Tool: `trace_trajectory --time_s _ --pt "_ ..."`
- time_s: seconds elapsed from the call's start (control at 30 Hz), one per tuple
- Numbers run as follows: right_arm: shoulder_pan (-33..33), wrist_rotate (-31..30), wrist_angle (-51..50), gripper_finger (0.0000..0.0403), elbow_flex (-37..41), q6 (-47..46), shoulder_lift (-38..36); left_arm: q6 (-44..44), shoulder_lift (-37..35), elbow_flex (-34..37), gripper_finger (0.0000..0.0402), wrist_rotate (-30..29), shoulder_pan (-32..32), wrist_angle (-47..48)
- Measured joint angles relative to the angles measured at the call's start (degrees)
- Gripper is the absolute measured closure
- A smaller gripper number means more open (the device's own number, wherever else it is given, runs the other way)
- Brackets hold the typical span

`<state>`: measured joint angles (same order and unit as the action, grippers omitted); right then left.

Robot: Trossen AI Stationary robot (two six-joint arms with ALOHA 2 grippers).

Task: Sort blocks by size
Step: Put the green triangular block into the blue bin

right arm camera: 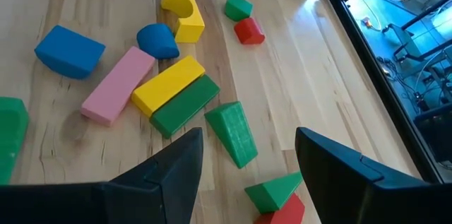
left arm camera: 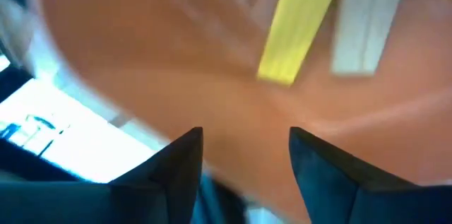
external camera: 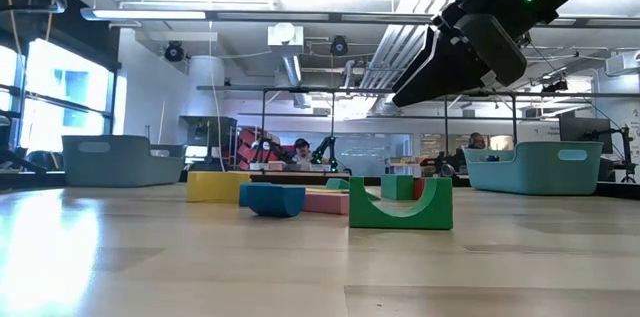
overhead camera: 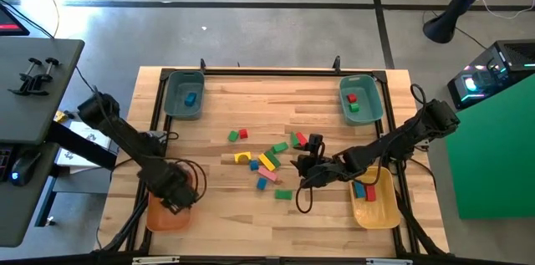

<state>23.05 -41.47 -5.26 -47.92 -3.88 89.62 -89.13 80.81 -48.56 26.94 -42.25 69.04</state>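
Note:
Several wooden blocks lie loose mid-table: a yellow arch (overhead camera: 242, 157), a yellow bar (right arm camera: 168, 83), a green bar (right arm camera: 185, 104), a pink bar (right arm camera: 117, 85), blue pieces (right arm camera: 69, 51), a green wedge (right arm camera: 232, 133) and a green arch (external camera: 400, 207). My right gripper (right arm camera: 247, 136) is open and empty, hovering over the right side of this pile (overhead camera: 301, 163). My left gripper (left arm camera: 246, 133) is open and empty above the orange bin (overhead camera: 159, 215) at the near left. Inside that bin lie a yellow bar (left arm camera: 296, 19) and a natural wood bar (left arm camera: 364, 22).
A teal bin (overhead camera: 172, 102) at the far left holds a blue block. A teal bin (overhead camera: 372, 98) at the far right holds a red and a green block. A yellow bin (overhead camera: 380, 211) at the near right holds blue and red blocks. A raised frame edges the table.

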Motion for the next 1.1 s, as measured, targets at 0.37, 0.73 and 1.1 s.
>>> trace_trajectory --time_s 0.37,0.73,1.1 --pt "0.0 0.0 0.5 0.0181 0.0 0.5 0.0 8.4 -13.2 -7.8 0.0201 -19.1 10.1 -3.7" --pt "-3.1 -0.6 2.8 0.0181 0.0 7.6 0.0 56.0 -8.8 -7.8 0.0202 -53.3 35.4 -25.5" --pt "-20.5 16.7 5.7 0.0181 0.0 12.9 0.0 80.8 0.6 -7.8 0.0202 -44.1 57.4 -36.0"
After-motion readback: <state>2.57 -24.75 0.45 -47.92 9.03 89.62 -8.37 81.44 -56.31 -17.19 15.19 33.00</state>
